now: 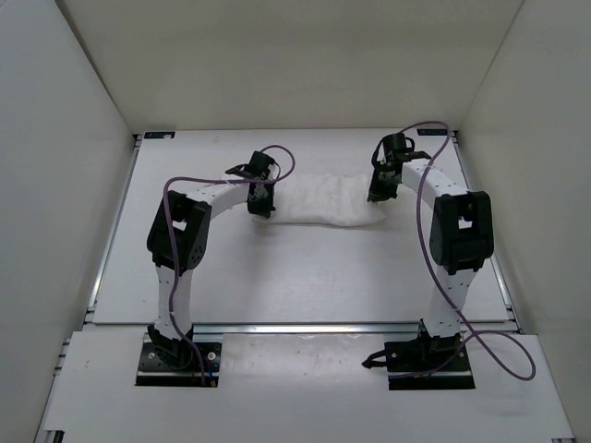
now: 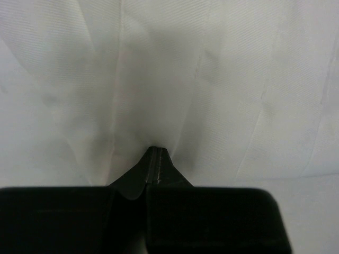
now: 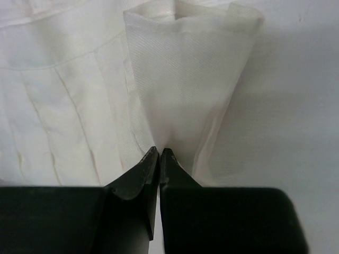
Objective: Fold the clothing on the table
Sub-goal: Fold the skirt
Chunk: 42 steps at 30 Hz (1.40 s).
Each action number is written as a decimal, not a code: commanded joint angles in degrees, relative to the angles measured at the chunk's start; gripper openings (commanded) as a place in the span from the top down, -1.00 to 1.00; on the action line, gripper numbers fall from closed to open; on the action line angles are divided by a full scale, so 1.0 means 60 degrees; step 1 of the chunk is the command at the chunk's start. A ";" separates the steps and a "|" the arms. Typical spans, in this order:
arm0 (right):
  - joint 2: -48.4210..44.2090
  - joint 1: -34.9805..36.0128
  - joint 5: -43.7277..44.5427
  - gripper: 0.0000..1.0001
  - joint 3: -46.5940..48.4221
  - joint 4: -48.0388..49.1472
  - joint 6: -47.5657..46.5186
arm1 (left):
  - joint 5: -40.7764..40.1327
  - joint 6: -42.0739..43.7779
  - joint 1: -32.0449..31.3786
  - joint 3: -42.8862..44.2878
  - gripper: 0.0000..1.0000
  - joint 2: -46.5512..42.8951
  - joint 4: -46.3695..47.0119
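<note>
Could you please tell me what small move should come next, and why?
Probably lift both ends together: the left pincer and right pincer are each shut on an end of the clothing, which lies bunched on the table.

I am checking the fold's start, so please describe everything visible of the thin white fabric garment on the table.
The thin white woven garment lies as a bunched strip across the far middle of the matte white table. Parallel pleat lines show near its right end. The black left gripper is shut on its left end, creases converging there; the black right gripper is shut on its right end, where a fold fans out from the closed jaws like a cone.
</note>
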 commanded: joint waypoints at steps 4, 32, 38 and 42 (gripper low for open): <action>-0.0770 0.0210 -0.0438 1.00 0.1179 -0.0366 -0.0479 | 0.0092 -0.0956 -0.0440 -0.1601 1.00 -0.0661 -0.0247; -0.0081 0.4049 -0.2357 0.99 0.2501 0.0850 0.0780 | 0.2538 -0.5701 0.0041 -0.4545 1.00 -0.1964 0.4352; -0.0404 0.4180 -0.3412 0.52 0.0596 0.1669 0.1248 | 0.3461 -0.6712 0.0423 -0.5615 1.00 -0.2155 0.5962; -0.0433 0.3976 -0.3780 -0.19 0.0725 0.1758 0.1278 | 0.3477 -0.6816 0.0598 -0.6026 1.00 -0.2433 0.6038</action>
